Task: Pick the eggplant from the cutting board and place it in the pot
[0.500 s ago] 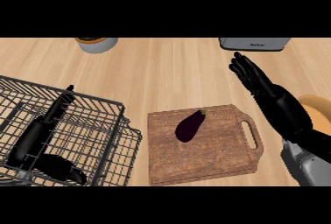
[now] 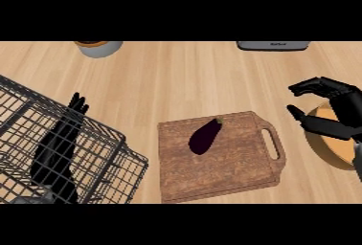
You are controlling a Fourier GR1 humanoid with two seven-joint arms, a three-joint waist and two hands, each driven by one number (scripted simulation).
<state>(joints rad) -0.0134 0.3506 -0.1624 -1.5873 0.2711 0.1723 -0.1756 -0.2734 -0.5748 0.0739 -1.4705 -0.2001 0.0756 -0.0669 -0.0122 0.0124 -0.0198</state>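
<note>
Eggplant (image 2: 205, 136) lies diagonally on cutting board (image 2: 219, 170), untouched; likely light, firm, with smooth slippery skin, best grasped across its thick middle; right hand (image 2: 326, 107) hovers over pot (image 2: 332, 143), fingers curled, holding nothing.

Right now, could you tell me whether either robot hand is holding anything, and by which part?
Nothing is held. The eggplant lies untouched on the cutting board; the right robot hand is curled on nothing, the left robot hand open.

Right hand (image 2: 332, 107) curled, left hand (image 2: 60, 143) straight.
</note>
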